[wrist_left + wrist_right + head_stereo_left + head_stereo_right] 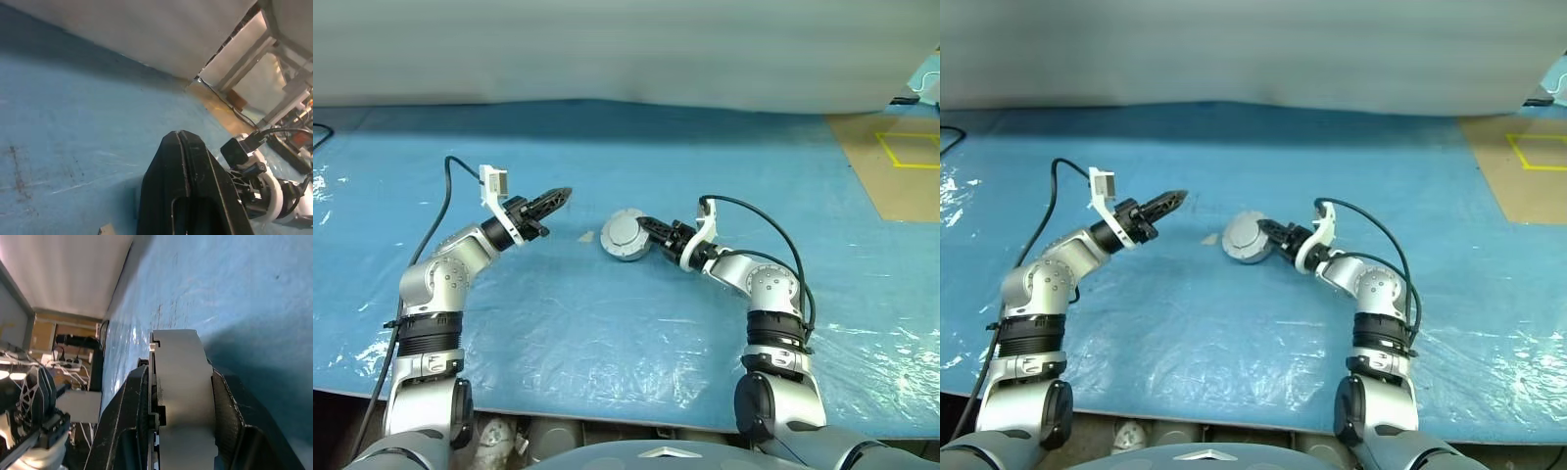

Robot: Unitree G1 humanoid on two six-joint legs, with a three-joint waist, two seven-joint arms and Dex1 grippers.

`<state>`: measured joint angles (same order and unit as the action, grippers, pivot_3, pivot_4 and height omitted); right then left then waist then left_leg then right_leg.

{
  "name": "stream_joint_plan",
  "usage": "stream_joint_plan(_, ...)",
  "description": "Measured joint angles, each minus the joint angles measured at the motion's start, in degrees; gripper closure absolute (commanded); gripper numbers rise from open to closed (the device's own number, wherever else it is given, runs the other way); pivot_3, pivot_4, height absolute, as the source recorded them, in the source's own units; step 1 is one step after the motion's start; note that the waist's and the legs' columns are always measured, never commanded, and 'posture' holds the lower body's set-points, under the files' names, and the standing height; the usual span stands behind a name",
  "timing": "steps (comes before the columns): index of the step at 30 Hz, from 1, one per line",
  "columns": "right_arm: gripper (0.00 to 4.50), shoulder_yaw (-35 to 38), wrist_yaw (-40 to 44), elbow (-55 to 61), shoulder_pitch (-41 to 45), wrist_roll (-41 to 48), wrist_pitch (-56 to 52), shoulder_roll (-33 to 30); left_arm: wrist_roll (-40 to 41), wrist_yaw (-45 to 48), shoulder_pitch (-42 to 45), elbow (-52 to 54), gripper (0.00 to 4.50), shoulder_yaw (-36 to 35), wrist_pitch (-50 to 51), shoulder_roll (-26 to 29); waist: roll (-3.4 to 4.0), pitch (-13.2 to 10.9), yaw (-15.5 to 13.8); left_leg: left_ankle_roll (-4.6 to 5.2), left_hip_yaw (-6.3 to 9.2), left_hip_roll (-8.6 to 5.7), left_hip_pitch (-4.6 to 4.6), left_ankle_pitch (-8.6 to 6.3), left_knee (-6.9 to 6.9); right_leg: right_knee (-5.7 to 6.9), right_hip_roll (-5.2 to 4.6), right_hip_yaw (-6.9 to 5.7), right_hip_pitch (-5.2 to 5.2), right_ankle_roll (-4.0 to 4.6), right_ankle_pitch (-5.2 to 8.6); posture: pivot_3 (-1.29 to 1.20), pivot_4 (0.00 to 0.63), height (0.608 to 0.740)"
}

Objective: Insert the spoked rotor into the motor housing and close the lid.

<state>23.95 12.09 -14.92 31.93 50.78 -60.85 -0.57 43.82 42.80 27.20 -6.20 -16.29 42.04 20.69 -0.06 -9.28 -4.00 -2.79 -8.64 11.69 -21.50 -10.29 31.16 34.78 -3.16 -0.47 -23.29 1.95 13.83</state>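
Note:
My right gripper [642, 238] is shut on a round silver can, the motor housing [623, 235], held on edge low over the blue sheet. In the right wrist view its fingers [226, 404] clamp the housing [181, 367] across its flat ends. A thin disc, seemingly the lid [151, 382], sits flush on one end behind a seam. The spoked rotor is out of view. My left gripper [565, 196] hangs to the left of the housing, a short gap away, shut and empty, pointing toward it.
A blue plastic sheet [607, 323] covers the table. A small tan scrap [586, 236] lies just left of the housing. A brown board with yellow tape [901, 157] is at the back right, a white wall [607, 49] behind.

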Motion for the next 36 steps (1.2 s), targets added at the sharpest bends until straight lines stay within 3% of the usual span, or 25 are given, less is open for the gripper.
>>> stream_joint_plan(5,3.17,1.6,-0.7,-2.1,3.1,1.3,0.6,2.1,7.5,-4.3,-1.2,2.4,4.50,-4.5,3.8,-2.8,0.03,-0.1,0.0,-0.01,0.09,0.04,-0.40,0.00,0.00,0.00,0.05,-0.18,-0.27,-0.02,-0.02,0.00,0.150,0.740)
stream_joint_plan(8,3.17,2.1,-0.8,-2.4,4.7,2.5,0.7,3.5,11.9,-6.8,-0.6,2.7,3.95,-7.7,4.4,-3.8,0.04,-0.1,0.1,-0.02,0.12,0.06,-0.50,0.00,0.02,0.02,0.08,-0.20,-0.36,-0.02,-0.02,0.00,0.150,0.740)
stream_joint_plan(19,3.17,4.1,-1.1,-9.0,15.4,4.5,4.2,4.2,17.3,-13.5,-0.1,2.1,0.08,-10.5,4.0,-7.8,0.03,-0.1,-0.1,-0.02,0.18,0.02,-0.59,0.00,0.16,0.08,0.04,-0.24,-0.35,-0.08,-0.06,0.00,0.150,0.740)
stream_joint_plan(29,3.17,3.2,-0.5,-4.3,15.4,9.8,-1.1,5.2,34.4,-19.4,-6.5,6.3,0.03,-10.7,13.1,-11.8,0.02,-0.2,-0.1,-0.03,0.21,0.04,-0.61,-0.01,0.31,0.22,0.04,-0.25,-0.37,-0.09,-0.07,0.00,0.150,0.740)
stream_joint_plan(36,3.17,2.2,-0.5,-2.0,15.4,13.0,-3.7,5.3,38.4,-21.1,-5.9,4.7,0.03,-10.4,11.4,-15.4,0.00,-0.2,-0.3,-0.03,0.25,0.05,-0.56,-0.01,0.59,0.44,0.03,-0.22,-0.31,-0.12,-0.09,0.00,0.150,0.740)
